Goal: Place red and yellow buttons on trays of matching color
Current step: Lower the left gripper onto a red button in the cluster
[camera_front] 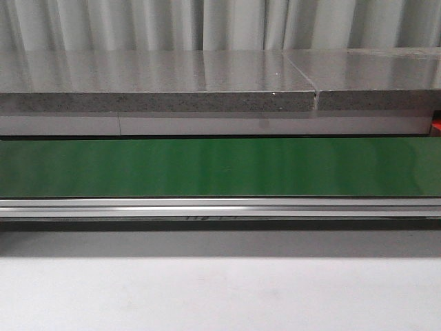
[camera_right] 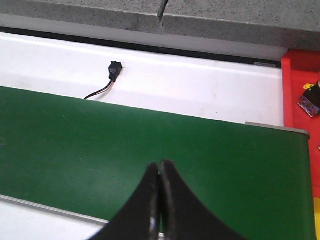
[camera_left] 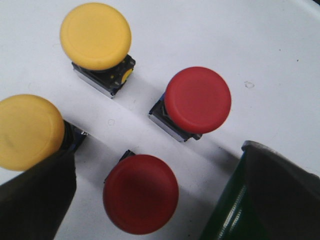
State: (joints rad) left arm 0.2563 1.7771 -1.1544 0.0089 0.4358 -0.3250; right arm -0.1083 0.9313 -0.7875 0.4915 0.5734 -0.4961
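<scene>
In the left wrist view, two yellow buttons point(camera_left: 95, 35) point(camera_left: 27, 131) and two red buttons point(camera_left: 198, 99) point(camera_left: 140, 193) stand on a white surface. My left gripper point(camera_left: 155, 152) is open, its jaws wide apart with the nearer red button between them, touching neither. The left finger point(camera_left: 35, 200) partly covers the base of the nearer yellow button. My right gripper point(camera_right: 159, 167) is shut and empty above the green belt point(camera_right: 100, 145). A red tray point(camera_right: 299, 95) holding a small part point(camera_right: 311, 100) shows at the edge of the right wrist view. Neither gripper shows in the front view.
The green conveyor belt point(camera_front: 220, 165) with a metal rail point(camera_front: 220, 207) crosses the front view, a grey stone slab point(camera_front: 158, 83) behind it. A black connector with wires point(camera_right: 114, 70) lies on the white strip beyond the belt. A yellow sliver point(camera_right: 316, 215) shows below the red tray.
</scene>
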